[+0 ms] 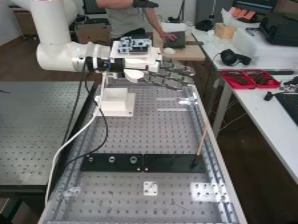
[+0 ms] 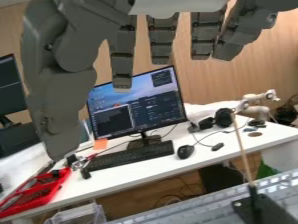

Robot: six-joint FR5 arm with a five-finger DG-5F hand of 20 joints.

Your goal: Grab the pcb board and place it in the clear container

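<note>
1. The white square block on a wider base stands upright at the upper middle of the high view, probably set there as a raised rest that fingers can reach around; I cannot tell whether the pcb board lies on it
2. The clear plastic container is near the edge of the perforated metal tabletop in the wrist view, presumably kept close so that the carry is short
3. Two dark flat plates lie end to end across the lower middle of the high view, and the thin wooden stick rises at their right end; it looks like something to steer around
4. The white jointed arm comes in from the upper left, its last stretch roughly level above the block
5. The dark grey hand is wide, fingers straight and pointing right, with nothing held; a grasp would call for turning it down
</note>
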